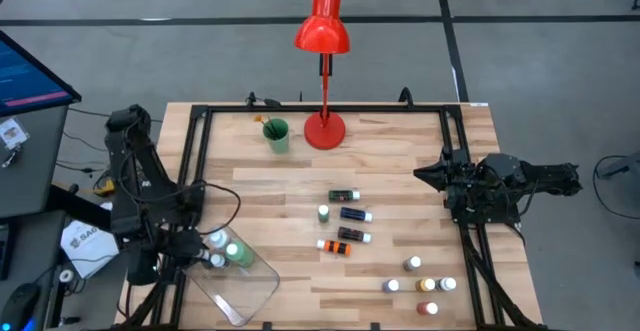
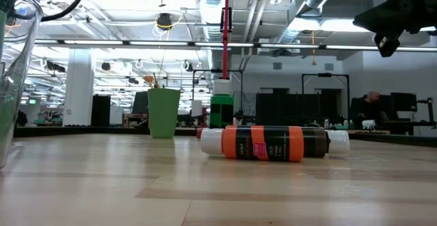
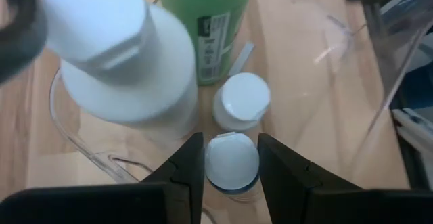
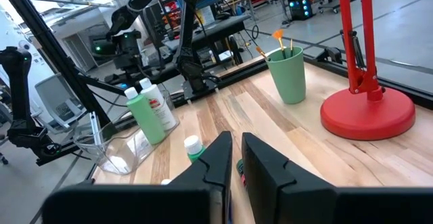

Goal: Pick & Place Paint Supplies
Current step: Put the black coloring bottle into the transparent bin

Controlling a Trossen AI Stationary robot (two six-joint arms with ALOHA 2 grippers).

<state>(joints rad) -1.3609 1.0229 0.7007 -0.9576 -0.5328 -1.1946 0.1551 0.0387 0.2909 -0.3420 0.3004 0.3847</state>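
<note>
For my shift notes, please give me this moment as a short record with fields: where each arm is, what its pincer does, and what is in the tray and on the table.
left pincer: over the clear plastic tray, fingers either side of a small white-capped bottle
right pincer: shut, empty, raised at the table's right edge
in tray: large green bottle, white bottle, small bottles
on table: small paint bottles lying mid-table, upright ones front right
back of table: green cup with brushes, red lamp

Red lamp (image 1: pixel 323 31), green cup (image 1: pixel 276 135), orange-and-black paint bottle (image 2: pixel 263 143), white caps.
</note>
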